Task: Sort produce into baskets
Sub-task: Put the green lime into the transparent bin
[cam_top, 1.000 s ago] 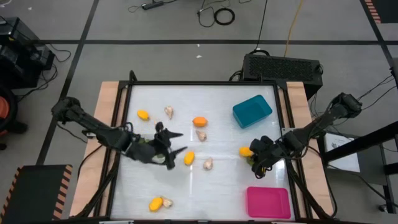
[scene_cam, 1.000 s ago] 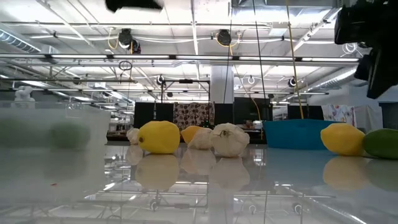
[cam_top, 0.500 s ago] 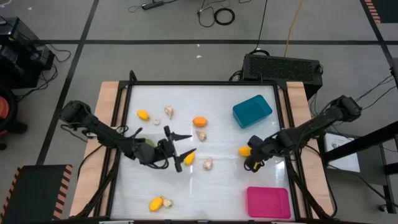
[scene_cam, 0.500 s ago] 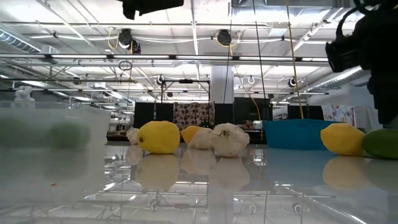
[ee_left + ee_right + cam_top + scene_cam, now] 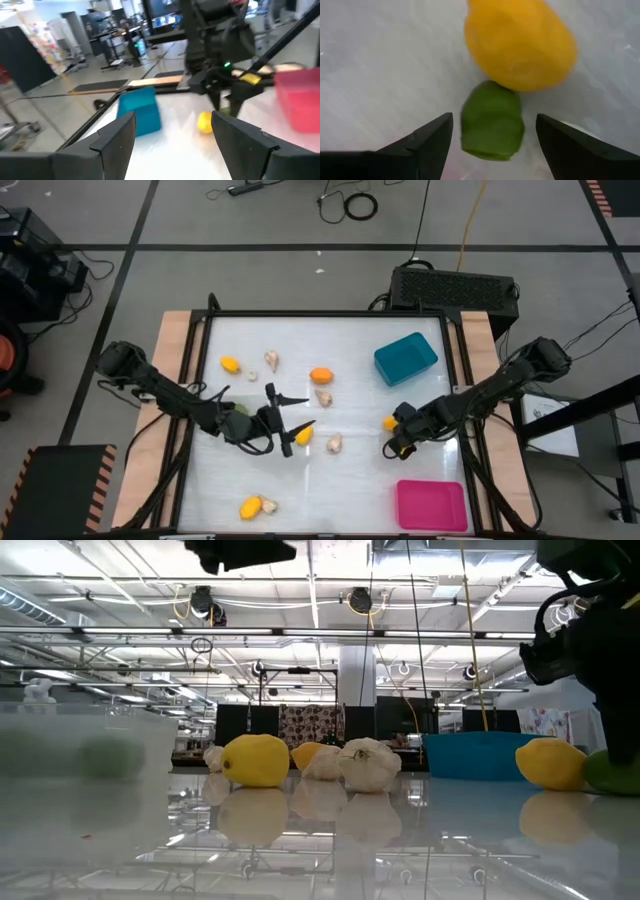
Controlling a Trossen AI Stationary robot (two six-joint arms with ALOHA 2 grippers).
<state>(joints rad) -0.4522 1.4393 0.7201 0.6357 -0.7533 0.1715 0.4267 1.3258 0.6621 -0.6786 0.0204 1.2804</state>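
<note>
A green piece of produce (image 5: 492, 121) lies on the table against a yellow one (image 5: 520, 42). My right gripper (image 5: 492, 145) points down over the green piece, open, with a finger on each side of it and clear of it. In the high view this gripper (image 5: 393, 444) is beside the yellow piece (image 5: 390, 422). My left gripper (image 5: 298, 412) hovers open and level over mid-table, above another yellow piece (image 5: 303, 435), with nothing between its fingers. The teal basket (image 5: 405, 358) stands far right and the pink basket (image 5: 432, 505) near right. The clear basket (image 5: 80, 755) shows only as a blur in the low view.
Loose pieces lie around: yellow (image 5: 230, 364), garlic (image 5: 271, 360), orange (image 5: 320, 375), garlic (image 5: 323, 397), garlic (image 5: 334, 443), and a yellow-garlic pair (image 5: 257, 506) near the front edge. Wooden rails (image 5: 175, 380) border the table on both sides.
My right gripper has come down and shifted toward the table's left and near edge, ending over the green piece. My left gripper has moved a little toward the right edge, sunk and rolled, then held still. No produce has moved.
</note>
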